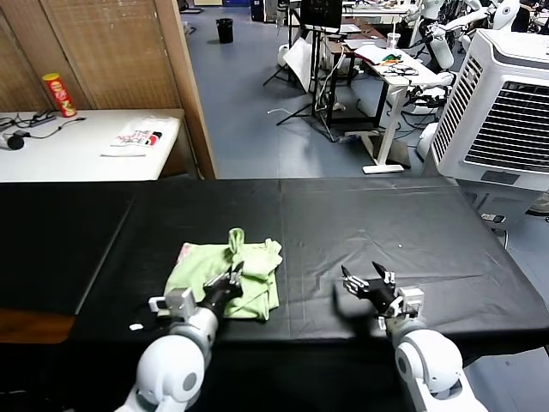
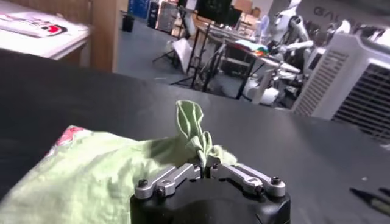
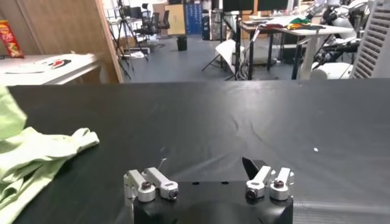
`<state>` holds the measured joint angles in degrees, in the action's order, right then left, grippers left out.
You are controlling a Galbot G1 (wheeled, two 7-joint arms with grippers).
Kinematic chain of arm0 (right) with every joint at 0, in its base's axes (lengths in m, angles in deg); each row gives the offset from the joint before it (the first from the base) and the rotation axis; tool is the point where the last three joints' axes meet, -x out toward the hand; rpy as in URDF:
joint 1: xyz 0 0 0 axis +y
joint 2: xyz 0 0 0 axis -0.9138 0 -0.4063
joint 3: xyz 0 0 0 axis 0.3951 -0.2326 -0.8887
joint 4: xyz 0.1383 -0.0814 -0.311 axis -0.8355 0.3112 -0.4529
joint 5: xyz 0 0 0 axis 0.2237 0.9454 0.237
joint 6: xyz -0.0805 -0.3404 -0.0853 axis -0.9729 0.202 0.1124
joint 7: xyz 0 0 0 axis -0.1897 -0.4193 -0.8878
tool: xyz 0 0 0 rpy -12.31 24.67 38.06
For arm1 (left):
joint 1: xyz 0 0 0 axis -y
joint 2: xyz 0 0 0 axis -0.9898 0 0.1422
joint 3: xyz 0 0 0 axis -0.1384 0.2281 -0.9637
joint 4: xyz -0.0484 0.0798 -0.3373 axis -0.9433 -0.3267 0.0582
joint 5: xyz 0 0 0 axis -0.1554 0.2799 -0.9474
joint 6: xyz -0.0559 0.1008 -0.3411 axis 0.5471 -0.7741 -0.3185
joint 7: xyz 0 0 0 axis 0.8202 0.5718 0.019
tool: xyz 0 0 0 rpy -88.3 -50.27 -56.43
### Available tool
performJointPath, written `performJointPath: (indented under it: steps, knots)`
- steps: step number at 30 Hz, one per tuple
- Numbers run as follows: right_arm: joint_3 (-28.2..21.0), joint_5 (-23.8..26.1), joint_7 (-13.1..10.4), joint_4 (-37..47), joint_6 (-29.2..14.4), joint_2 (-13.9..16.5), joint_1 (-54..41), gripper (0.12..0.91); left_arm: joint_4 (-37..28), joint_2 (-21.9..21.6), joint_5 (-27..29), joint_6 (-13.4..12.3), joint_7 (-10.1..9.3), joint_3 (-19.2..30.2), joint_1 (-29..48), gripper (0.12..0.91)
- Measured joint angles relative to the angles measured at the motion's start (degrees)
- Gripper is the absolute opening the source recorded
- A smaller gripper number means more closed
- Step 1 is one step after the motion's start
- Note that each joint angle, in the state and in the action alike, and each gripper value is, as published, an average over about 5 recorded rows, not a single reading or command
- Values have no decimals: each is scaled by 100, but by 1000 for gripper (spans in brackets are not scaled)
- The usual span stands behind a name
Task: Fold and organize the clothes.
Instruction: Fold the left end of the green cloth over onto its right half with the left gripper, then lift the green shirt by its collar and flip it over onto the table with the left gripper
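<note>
head view has the whole layout: pale green t-shirt (image 1: pixel 225 276) folded into a rough rectangle on the black table (image 1: pixel 412 232), left of centre, near the front edge. left gripper (image 1: pixel 233 279) sits over the shirt's right part, fingers pinched together on a fold of the cloth. right gripper (image 1: pixel 367 281) hovers over bare tabletop to the right, well apart from the shirt, fingers spread wide, nothing between them.

left wrist view gives what the head view can't: the shirt (image 2: pixel 91 176) up close, a twisted tuft of fabric standing up just past the closed fingertips of the left gripper (image 2: pixel 206 165), cloth clamped right there. also a red-pink printed patch (image 2: pixel 66 135) at the shirt's far corner, only a faint pink edge in the head view.

right wrist view shows the right gripper (image 3: pixel 207 173) with both fingers apart and black table (image 3: pixel 244 122) in the gap. only one edge of the shirt (image 3: pixel 36 155) enters this frame, lying flat and loose, not touching the gripper. left gripper isn't in this view.

background: white side table (image 1: pixel 77 146) behind on the left with a red-yellow can (image 1: pixel 59 94) and a white packet with red marks (image 1: pixel 135 137); white cooling unit (image 1: pixel 506 112) at far right. can also visible in the right wrist view, not in the left wrist one.
</note>
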<state>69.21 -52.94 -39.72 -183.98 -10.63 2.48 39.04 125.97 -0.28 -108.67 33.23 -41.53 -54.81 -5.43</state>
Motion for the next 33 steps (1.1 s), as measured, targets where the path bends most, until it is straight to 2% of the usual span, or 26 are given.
performJointPath:
  steps: [6, 9, 12, 19, 22, 28, 33]
  knots:
    - [-49, 11, 87, -26, -38, -7, 9, 798, -142, 172, 341, -150, 128, 73, 28, 161]
    - [-118, 14, 189, -24, -113, 11, -14, 798, -224, 249, 522, -257, 236, 83, 37, 197]
    - [-200, 12, 293, -16, -183, 41, -66, 798, -301, 363, 644, -342, 341, 87, 42, 326]
    - [-598, -9, 399, 64, -206, 89, -313, 798, -256, 683, 810, -473, 512, -3, -91, 709]
    - [-916, 24, 430, 170, -201, 39, -512, 798, -148, 646, 1037, -602, 635, -148, -231, 784]
    - [-1592, 193, 459, 427, -197, -137, -943, 798, -77, 191, 1339, -887, 709, -671, -569, 798]
    - [-2020, 580, 406, 665, -101, -288, -1149, 798, -222, -162, 1352, -1106, 714, -1193, -717, 798]
